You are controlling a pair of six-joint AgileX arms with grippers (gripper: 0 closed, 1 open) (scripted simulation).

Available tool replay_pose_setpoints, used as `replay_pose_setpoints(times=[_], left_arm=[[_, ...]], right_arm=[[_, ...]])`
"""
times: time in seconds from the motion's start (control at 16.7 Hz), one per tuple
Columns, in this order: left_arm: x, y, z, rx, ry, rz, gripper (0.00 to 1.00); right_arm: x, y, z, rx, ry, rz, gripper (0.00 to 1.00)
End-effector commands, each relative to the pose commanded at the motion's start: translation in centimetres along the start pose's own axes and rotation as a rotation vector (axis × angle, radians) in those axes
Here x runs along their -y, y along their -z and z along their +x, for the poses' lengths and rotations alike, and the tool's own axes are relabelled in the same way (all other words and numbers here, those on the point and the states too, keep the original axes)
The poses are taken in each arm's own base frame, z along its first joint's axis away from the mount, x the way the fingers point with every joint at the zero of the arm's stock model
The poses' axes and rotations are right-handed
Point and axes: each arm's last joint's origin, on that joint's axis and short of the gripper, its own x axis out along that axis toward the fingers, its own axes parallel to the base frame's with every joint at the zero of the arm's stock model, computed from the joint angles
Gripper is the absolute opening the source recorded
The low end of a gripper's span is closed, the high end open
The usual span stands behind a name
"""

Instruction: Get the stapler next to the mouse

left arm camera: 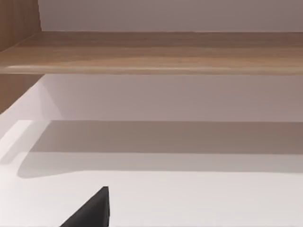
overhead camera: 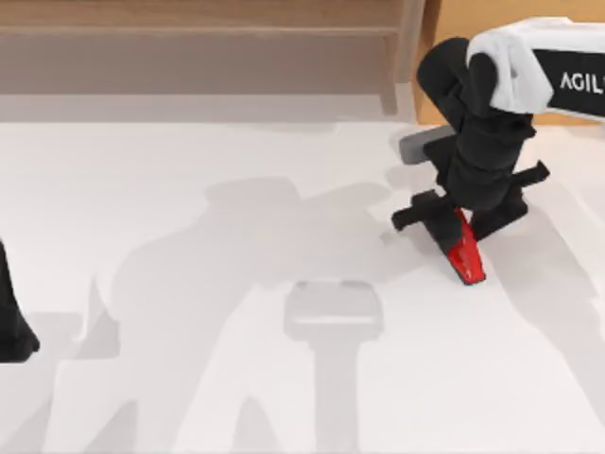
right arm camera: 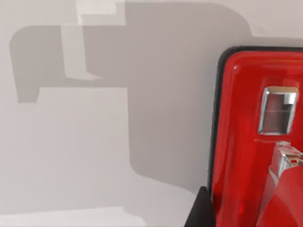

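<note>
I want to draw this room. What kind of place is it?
Probably a plain work table in a computer-made room. You can see a white table, a wooden shelf along its back edge, and a red stapler under the right gripper. The left gripper waits at the table's left edge.

A white table runs to a wooden shelf, dark fingertip low.

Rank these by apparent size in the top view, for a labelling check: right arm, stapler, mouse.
1. The right arm, by far the largest.
2. The stapler, partly hidden under the arm.
The mouse: can't be made out in this view, so unranked.
</note>
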Motion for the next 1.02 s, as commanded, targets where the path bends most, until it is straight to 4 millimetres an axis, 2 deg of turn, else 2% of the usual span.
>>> replay_pose_setpoints(times=[0.3,0.72,1.02], left_arm=[[0.0,0.0,0.0,0.000,0.000,0.000,1.00],[0.0,0.0,0.0,0.000,0.000,0.000,1.00],[0.0,0.0,0.0,0.000,0.000,0.000,1.00]], right_arm=[[0.1,0.0,-0.2,0.002,0.001,0.003,0.00],[0.1,0.0,-2.9,0.000,0.001,0.003,0.00],[0.1,0.0,-2.9,-0.003,0.001,0.004,0.00]])
